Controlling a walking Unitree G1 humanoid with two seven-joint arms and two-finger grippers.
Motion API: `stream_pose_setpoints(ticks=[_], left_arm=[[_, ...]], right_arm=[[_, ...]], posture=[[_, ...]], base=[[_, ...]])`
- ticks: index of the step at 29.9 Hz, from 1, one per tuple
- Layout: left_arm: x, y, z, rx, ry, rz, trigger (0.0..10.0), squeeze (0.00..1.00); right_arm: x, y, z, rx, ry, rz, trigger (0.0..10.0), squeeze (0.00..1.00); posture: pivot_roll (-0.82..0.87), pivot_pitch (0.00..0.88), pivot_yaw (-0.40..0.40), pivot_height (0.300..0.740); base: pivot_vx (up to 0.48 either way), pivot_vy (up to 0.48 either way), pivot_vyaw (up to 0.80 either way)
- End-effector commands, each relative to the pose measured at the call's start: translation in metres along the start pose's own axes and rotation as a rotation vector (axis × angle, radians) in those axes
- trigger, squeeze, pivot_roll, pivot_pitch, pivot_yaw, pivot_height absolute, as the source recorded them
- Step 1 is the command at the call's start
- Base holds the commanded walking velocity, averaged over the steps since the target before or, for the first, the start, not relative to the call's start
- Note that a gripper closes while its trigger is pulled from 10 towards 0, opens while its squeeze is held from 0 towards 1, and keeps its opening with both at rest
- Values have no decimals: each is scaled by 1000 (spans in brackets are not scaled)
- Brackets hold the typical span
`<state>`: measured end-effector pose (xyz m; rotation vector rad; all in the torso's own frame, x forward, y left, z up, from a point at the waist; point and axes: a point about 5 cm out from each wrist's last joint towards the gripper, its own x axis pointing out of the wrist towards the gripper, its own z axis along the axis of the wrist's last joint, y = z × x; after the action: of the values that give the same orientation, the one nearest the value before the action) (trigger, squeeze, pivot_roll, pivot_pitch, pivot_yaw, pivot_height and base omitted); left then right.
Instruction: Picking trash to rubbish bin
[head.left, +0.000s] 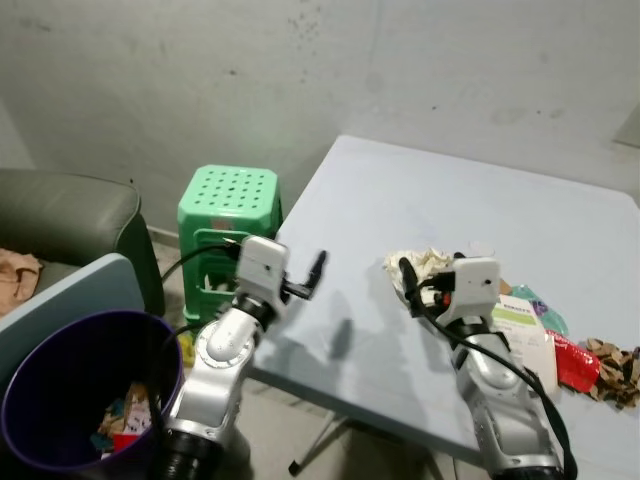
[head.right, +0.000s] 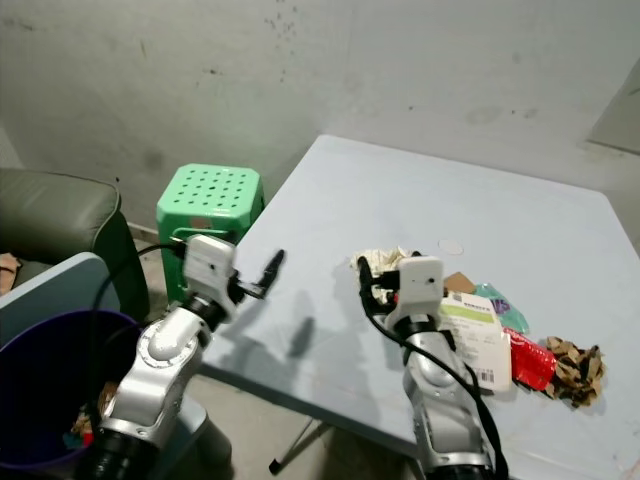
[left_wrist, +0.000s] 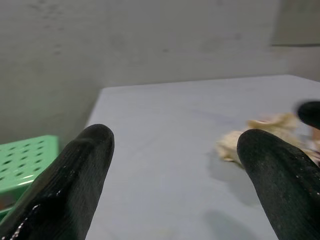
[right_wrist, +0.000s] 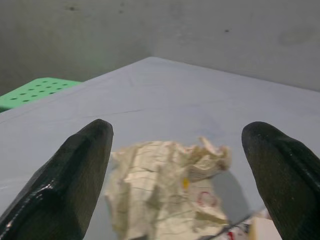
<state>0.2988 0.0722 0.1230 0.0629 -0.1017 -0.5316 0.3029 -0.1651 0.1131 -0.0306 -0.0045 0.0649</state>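
Your right gripper (right_wrist: 180, 145) has its fingers spread wide and holds nothing. It hovers low over the table (head.left: 420, 200), aimed at a crumpled paper wrapper (right_wrist: 165, 185) that lies on the surface between and just ahead of the two fingertips; whether either finger touches the paper cannot be told. From the head camera, the same wrapper (head.left: 425, 265) sits just beyond the gripper, near the middle of the table's near half.

Your left gripper (left_wrist: 175, 165) is likewise wide open and empty. It is raised over the table's near left edge, well apart from the wrapper, with its fingers pointing across the tabletop.

To the right of your right arm lie more items of trash: a white and green carton (head.left: 525, 335), a red packet (head.left: 572, 362) touching it, and a scrap of brown material (head.left: 615, 370) near the table's right edge.

The rubbish bin (head.left: 40, 385), dark purple, stands on the floor below and left of your left arm, with some litter visible inside. Behind it are a green plastic stool (head.left: 228, 205) and a grey sofa (head.left: 70, 215) against the wall.
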Motion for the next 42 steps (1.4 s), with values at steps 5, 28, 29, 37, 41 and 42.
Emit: stream_pose_setpoints(ticks=[5,28,29,37,41,42], left_arm=[[1,-18,12,37,-64,-122,10000,0],[-8,-27,12,11,-54,-189,10000,0],[-8,-27,12,11,-54,-189,10000,0],[-9,-26,12,15,-48,-178,10000,0],[-9,-26,13,16,-48,-175,10000,0],[-8,-26,13,18,-51,-177,10000,0]], right_arm=[[19,-17,6,18,14,-71,10000,0],[57,-19,-6,129,220,-100,10000,0],[57,-19,-7,127,224,-97,10000,0],[56,-28,-15,142,284,-130,0,0],[56,-29,-13,124,265,-126,0,0],[56,-29,-12,151,253,-120,0,0]], posture=[[-38,0,-69,740],[-28,44,-65,740],[-28,44,-65,740],[-21,44,-73,740],[-22,42,-73,740],[-22,42,-73,740]], base=[[0,0,0],[0,0,0],[0,0,0],[0,0,0],[0,0,0],[0,0,0]])
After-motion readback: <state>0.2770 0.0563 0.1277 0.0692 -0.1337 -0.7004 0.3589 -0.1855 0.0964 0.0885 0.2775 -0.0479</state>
